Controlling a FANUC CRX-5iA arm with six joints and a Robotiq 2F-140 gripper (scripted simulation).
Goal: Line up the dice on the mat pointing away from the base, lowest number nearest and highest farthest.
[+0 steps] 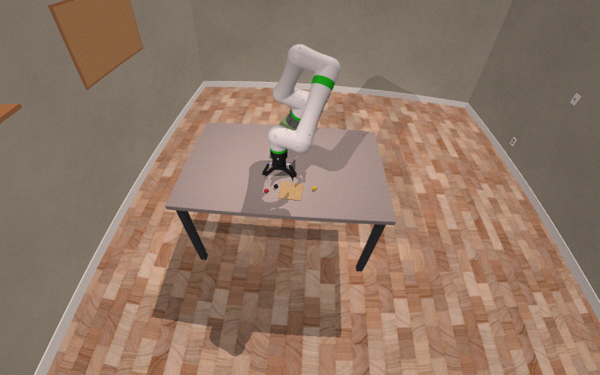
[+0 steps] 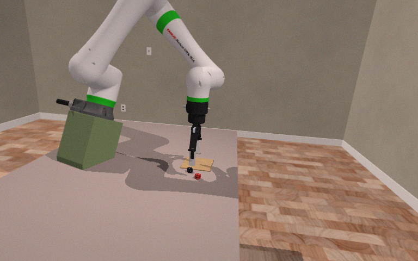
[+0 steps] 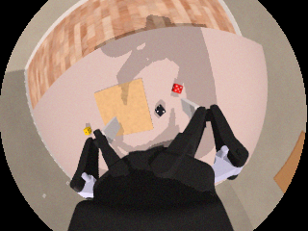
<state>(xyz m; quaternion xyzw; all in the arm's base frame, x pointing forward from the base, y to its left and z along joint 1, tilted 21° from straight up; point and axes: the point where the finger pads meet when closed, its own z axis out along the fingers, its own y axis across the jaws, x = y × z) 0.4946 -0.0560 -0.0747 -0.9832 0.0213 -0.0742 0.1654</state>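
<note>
My gripper (image 1: 280,178) (image 2: 192,162) (image 3: 148,113) is open and empty, pointing down above the table close to the black die. The black die (image 1: 276,186) (image 2: 189,169) (image 3: 160,111) lies on the table just beside the mat; in the wrist view it shows between the fingertips. The red die (image 1: 266,191) (image 2: 197,176) (image 3: 177,89) lies farther from the mat on the same side, several white pips up. The yellow die (image 1: 314,188) (image 3: 88,131) lies off the mat's opposite side and is hidden in the exterior view. The tan mat (image 1: 298,187) (image 2: 207,164) (image 3: 135,108) lies flat. Exact top numbers are too small to tell.
The grey table (image 1: 219,185) (image 2: 91,219) (image 3: 236,82) carries everything; its edge lies beyond the mat, on the side away from the base. The green base block (image 2: 103,142) stands at the back of the table. Arm shadows cross the mat and the table.
</note>
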